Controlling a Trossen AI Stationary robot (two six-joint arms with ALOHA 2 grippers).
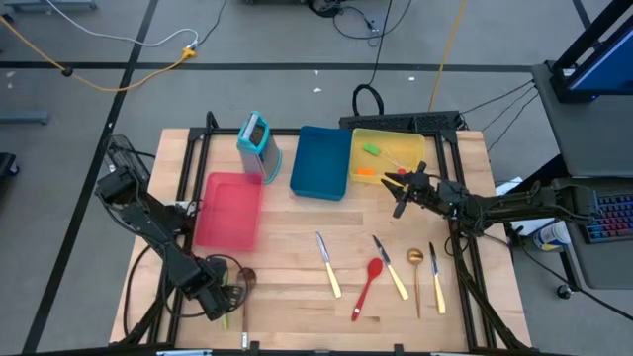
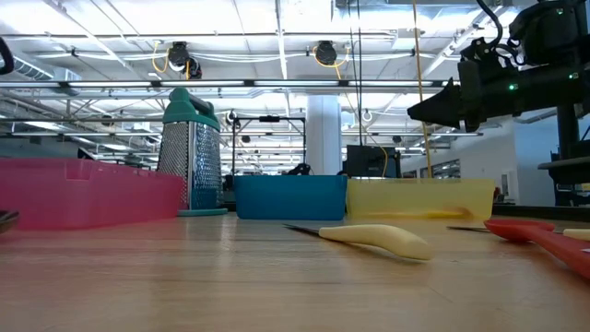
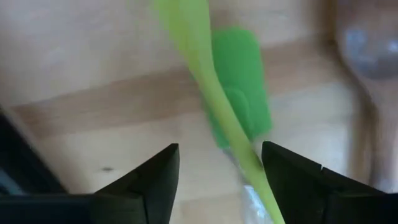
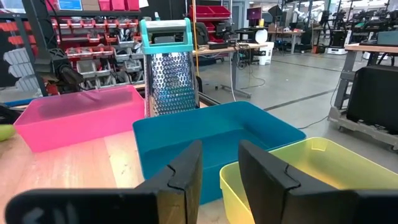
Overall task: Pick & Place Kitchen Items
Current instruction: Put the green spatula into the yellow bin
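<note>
Both pairs of jaws stand apart with nothing held. Down at the table's near-left corner the left gripper (image 1: 220, 300) hangs low over the wood, fingers (image 3: 146, 180) spread wide, and between them runs the stem of a green spoon (image 3: 214, 106), lying across a green spatula (image 3: 242, 84) just beyond. Neither finger touches the stem.

Over on the right, the right gripper (image 1: 399, 191) hovers above the near edge of the yellow tray (image 1: 420, 150), its fingers (image 4: 183, 174) parted only narrowly. Nearer than those jaws, 5 utensils lie on the bare wood: a cream knife (image 1: 327, 264), a red spoon (image 1: 368, 286), a second knife (image 1: 390, 267), a gold spoon (image 1: 416, 277) and a third knife (image 1: 435, 277). Just past the jaws, inside the yellow tray, sit a green spatula (image 1: 371, 149) and an orange one (image 1: 368, 174). Leftward beyond them stand the blue tray (image 1: 321, 158), the teal grater (image 1: 256, 145) and the red tray (image 1: 229, 210).
</note>
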